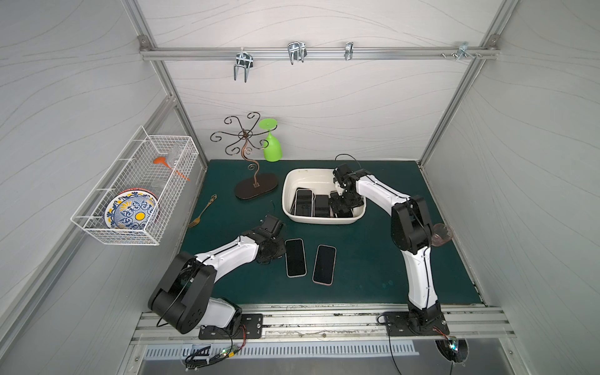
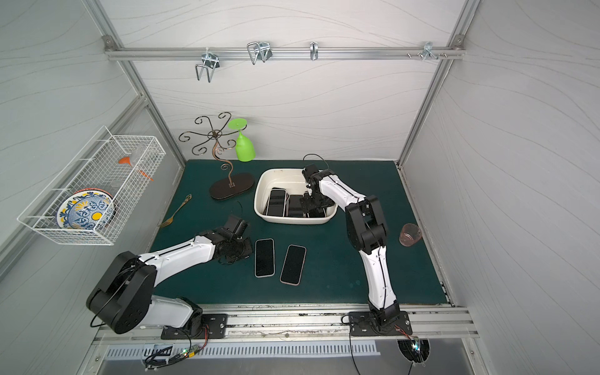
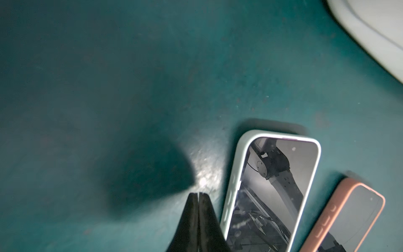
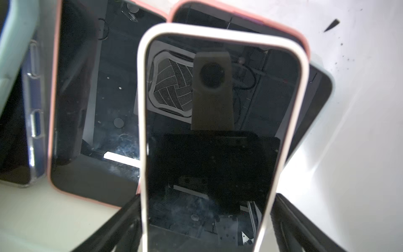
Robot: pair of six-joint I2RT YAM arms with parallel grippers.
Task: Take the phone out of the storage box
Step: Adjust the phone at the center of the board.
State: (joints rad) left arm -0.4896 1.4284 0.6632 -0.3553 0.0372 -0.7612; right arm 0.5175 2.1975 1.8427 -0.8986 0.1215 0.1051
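Two matching arms, the left arm (image 1: 227,255) and right arm (image 1: 418,279): white shells (image 1: 380,188) on the long links, bulky black joint housings (image 1: 181,292), a thin black cable (image 1: 224,249) along each. The left gripper (image 3: 198,196) and right gripper (image 4: 207,196) are black. Black screwed base plates (image 1: 251,324) sit at six o'clock, red wires (image 1: 244,337) trailing.

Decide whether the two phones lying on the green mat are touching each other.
Apart. In a top view a strip of green mat shows between the mint-cased phone and the pink-cased phone along their whole length.
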